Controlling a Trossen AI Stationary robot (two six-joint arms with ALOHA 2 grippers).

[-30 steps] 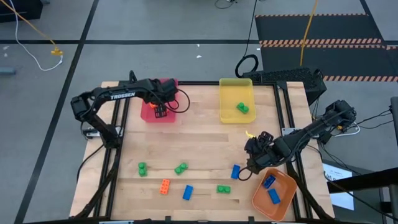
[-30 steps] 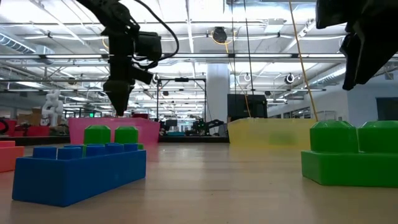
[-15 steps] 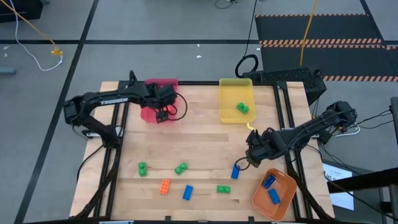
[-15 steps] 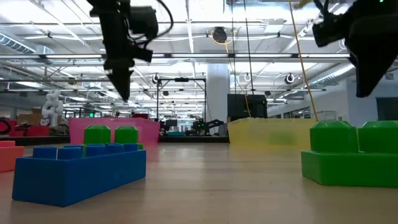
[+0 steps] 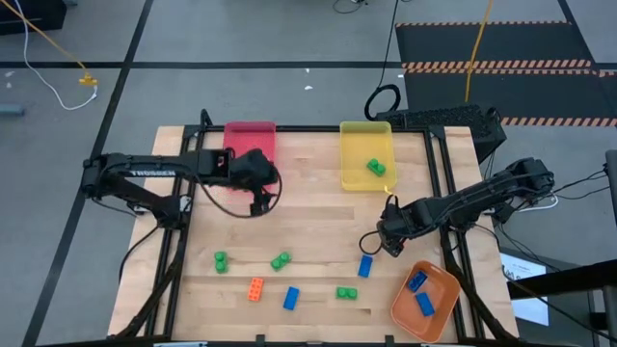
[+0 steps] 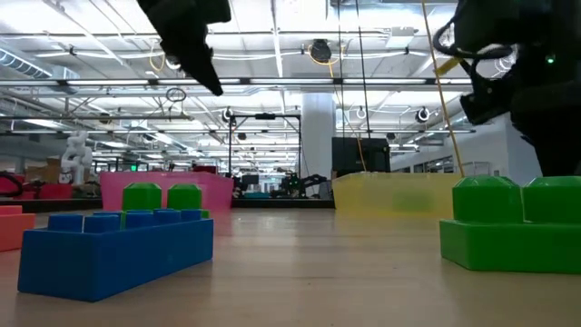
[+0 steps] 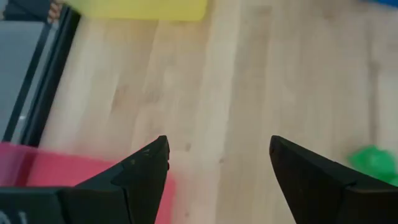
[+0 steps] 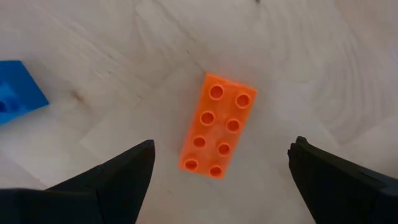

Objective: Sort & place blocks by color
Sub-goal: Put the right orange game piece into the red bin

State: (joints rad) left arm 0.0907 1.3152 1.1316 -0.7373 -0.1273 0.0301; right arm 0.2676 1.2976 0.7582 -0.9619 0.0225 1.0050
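Orange, green and blue blocks lie scattered on the near half of the wooden table. These include an orange block point(image 5: 254, 288), blue blocks point(image 5: 291, 298) point(image 5: 365, 266) and green blocks point(image 5: 221, 260) point(image 5: 281, 260) point(image 5: 346, 293). One green block point(image 5: 375, 168) lies in the yellow tray point(image 5: 365, 145), and two blue ones point(image 5: 419, 292) in the orange tray point(image 5: 439, 318). My left gripper point(image 5: 264, 200) point(image 7: 217, 146) hangs open above bare wood just near of the pink tray point(image 5: 249, 140). My right gripper point(image 5: 384, 241) point(image 8: 221, 149) is open, and an orange block point(image 8: 217, 134) shows beyond its fingers, untouched.
Black rails point(image 5: 439, 193) run along the table's left and right sides. The three trays stand at the far edge and the near right corner. Bare wood point(image 5: 318, 222) lies between the two grippers. In the low view a blue block point(image 6: 113, 250) and a green block point(image 6: 513, 222) fill the foreground.
My left gripper has moved off the pink tray toward the near edge and a little rightward, and it shows higher in the low view. My right arm has lowered its gripper toward the table, and its gripper has barely shifted across the table.
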